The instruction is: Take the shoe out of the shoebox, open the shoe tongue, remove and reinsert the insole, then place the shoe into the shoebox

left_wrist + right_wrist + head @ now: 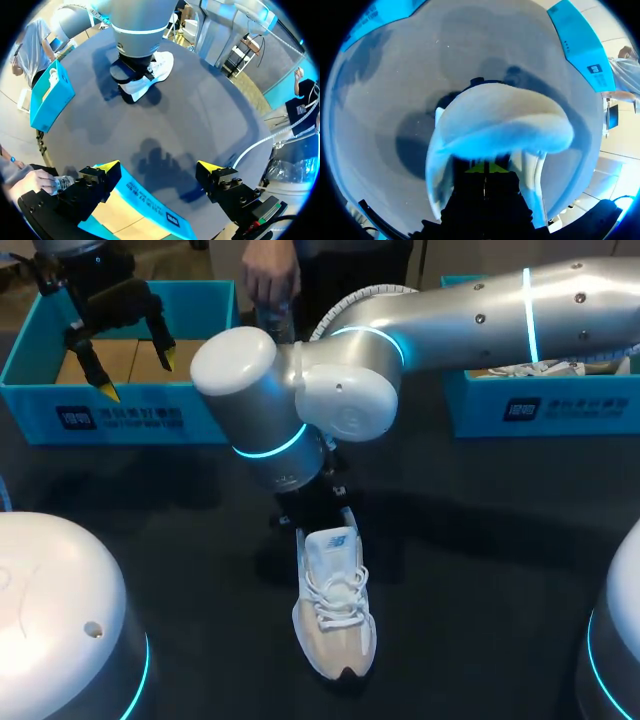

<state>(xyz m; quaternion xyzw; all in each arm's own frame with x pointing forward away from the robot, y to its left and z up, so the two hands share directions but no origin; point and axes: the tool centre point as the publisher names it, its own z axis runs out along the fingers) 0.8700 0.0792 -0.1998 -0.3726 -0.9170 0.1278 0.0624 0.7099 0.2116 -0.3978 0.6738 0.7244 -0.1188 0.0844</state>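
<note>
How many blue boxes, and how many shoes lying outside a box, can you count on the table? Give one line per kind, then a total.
Boxes: 2
Shoes outside a box: 1
Total: 3

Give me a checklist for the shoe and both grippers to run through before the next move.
1. Shoe out of the box, upright on the table: ok.
2. Right gripper at the shoe's heel end: ok.
3. Right gripper's hold on the insole: cannot tell; a pale curved shape fills its wrist view.
4. Left gripper open, apart from the shoe, above the left shoebox: ok.
5. Left shoebox open on top for the return: ok.
</note>
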